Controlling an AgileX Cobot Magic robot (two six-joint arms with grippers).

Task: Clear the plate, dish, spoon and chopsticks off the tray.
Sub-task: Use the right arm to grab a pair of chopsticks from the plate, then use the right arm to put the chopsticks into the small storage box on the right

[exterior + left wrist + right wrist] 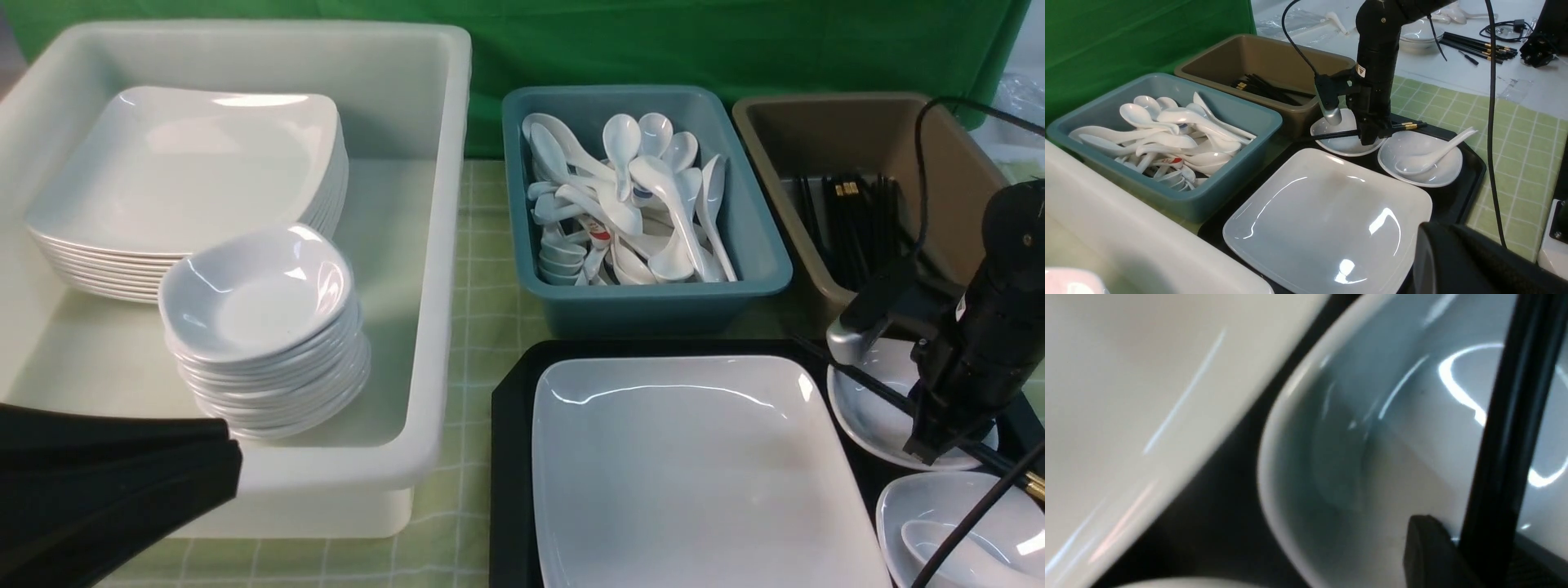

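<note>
The black tray [510, 457] holds the large white square plate [694, 474], two small white dishes and the cutlery. The black chopsticks [865, 384] lie across the far dish [873, 416]. My right gripper [931, 449] stands over that dish, shut on the chopsticks [1511, 437], which run between its fingers [1429, 547]. The white spoon [947, 547] rests in the near dish [906, 506]; it also shows in the left wrist view [1429, 157]. My left gripper [233, 461] is shut and empty, raised at the front left, beside the white tub.
A white tub [441, 245] at the left holds stacked square plates [188, 171] and small dishes [261, 327]. A teal tub [653, 294] of spoons and a brown tub [816, 114] with chopsticks stand behind the tray. A green checked cloth [482, 318] covers the table.
</note>
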